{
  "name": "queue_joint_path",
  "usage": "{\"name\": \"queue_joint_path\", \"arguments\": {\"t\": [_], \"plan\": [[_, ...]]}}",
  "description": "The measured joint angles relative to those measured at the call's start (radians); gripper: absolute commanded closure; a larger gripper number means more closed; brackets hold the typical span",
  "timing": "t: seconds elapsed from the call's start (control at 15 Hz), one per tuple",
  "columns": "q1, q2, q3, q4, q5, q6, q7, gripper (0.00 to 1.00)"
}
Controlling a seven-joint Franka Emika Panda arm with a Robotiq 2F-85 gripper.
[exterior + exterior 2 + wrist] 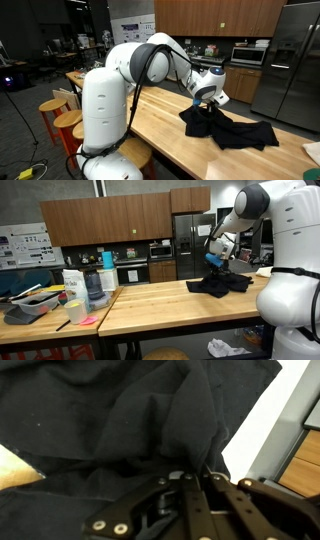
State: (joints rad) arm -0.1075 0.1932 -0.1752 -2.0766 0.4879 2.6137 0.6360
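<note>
We see a long, light butcher-block wooden counter (175, 140) running through a kitchen-like workroom. Behind it we make out dark brown wooden wall cabinets (100, 218), a tall stainless steel refrigerator (187, 248) and a silver microwave (248, 55). Round wooden stools with orange-brown seats (52, 105) stand beside the counter. A white printed poster (22, 248) hangs on the grey wall. The ceiling is dark and the indoor light is soft.

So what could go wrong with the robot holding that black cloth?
The gripper pinches only a small fold of the black cloth, so it might slip out. The cloth also lies close to the far edge of the table in an exterior view, so a pull could perhaps drag it off.
</note>
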Motion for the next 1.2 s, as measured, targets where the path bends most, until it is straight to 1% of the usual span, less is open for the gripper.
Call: {"name": "queue_joint_path", "arguments": {"t": [0.4, 0.47, 0.53, 0.6, 0.8, 1.2], "plan": [[0.022, -0.011, 0.03, 0.025, -0.061, 0.0, 0.015, 0.98], [0.024, -0.013, 0.034, 0.028, -0.065, 0.0, 0.016, 0.68], [0.028, -0.013, 0.045, 0.038, -0.068, -0.001, 0.016, 0.92], [0.028, -0.012, 0.045, 0.038, -0.068, -0.001, 0.016, 0.88], [0.028, -0.009, 0.045, 0.038, -0.068, -0.001, 0.015, 0.69], [0.028, -0.009, 0.045, 0.038, -0.068, -0.001, 0.015, 0.68]]}}
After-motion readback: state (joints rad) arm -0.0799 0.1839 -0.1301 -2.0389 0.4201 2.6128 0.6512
